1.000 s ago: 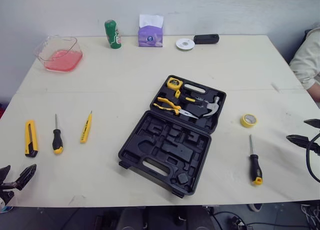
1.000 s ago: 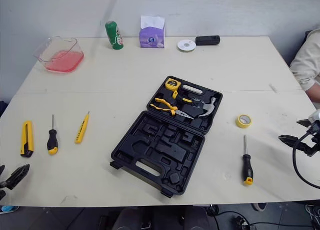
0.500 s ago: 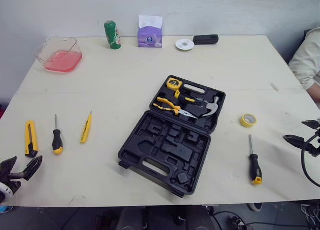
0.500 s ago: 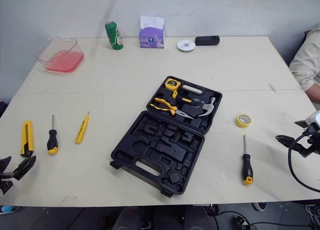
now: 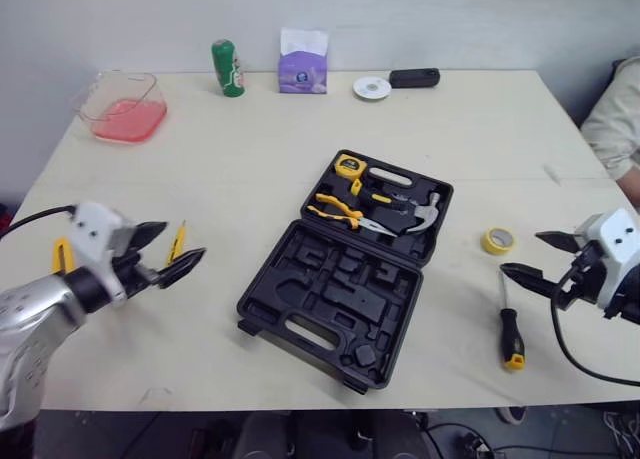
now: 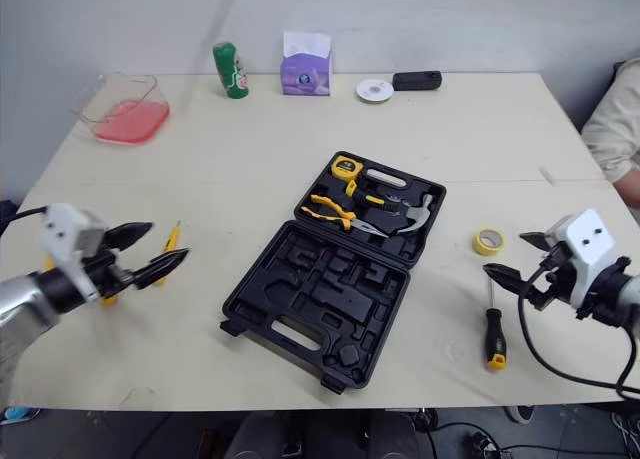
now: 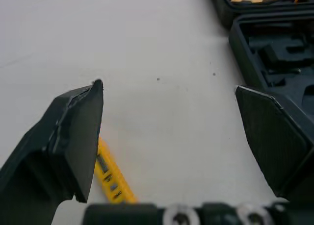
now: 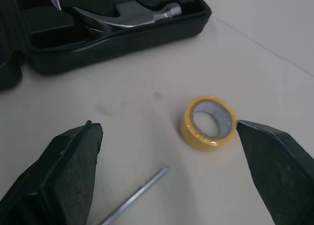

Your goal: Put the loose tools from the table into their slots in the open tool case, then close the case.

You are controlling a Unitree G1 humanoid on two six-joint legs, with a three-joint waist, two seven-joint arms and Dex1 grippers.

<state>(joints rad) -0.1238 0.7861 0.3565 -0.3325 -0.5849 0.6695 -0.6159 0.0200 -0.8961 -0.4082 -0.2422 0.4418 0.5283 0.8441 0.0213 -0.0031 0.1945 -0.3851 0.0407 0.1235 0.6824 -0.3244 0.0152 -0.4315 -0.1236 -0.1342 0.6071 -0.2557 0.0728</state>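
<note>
While the tool case [image 5: 330, 294] lies open near the middle of the worktop [image 5: 250, 159], both arms reach in on either side of it. The case's nearer half shows bare moulded slots. Its farther half holds a yellow tape measure [image 5: 347, 164], yellow-handled pliers [image 5: 335, 209] and a hammer [image 5: 425, 214]. On the robot's left, the left gripper [image 5: 184, 238] hangs low with its fingers [image 7: 81, 122] spread wide and nothing between them. It is moving in the air near a slim yellow tester [image 7: 110, 173] that lies flat on the worktop, well apart from the case. In the wrist view the tester runs just beside one finger, though the finger is up above it. On the robot's right, the right gripper [image 5: 520, 252] also has its fingers [image 8: 73, 161] wide apart and empty. It hovers between a roll of yellow tape [image 5: 497, 240] and a black-and-yellow screwdriver [image 5: 511, 329]. Both lie loose on the worktop beside the case. The wrist view shows the tape close to one finger, with the tip of the screwdriver's shaft lying between the two. Along the far edge stand a clear container with pink contents [image 5: 120, 107], a green can [image 5: 227, 68], a purple tissue box [image 5: 302, 64], a white disc [image 5: 371, 87] and a small black object [image 5: 413, 77]. A person's sleeve [image 5: 615, 119] shows at the right side of the worktop.
</note>
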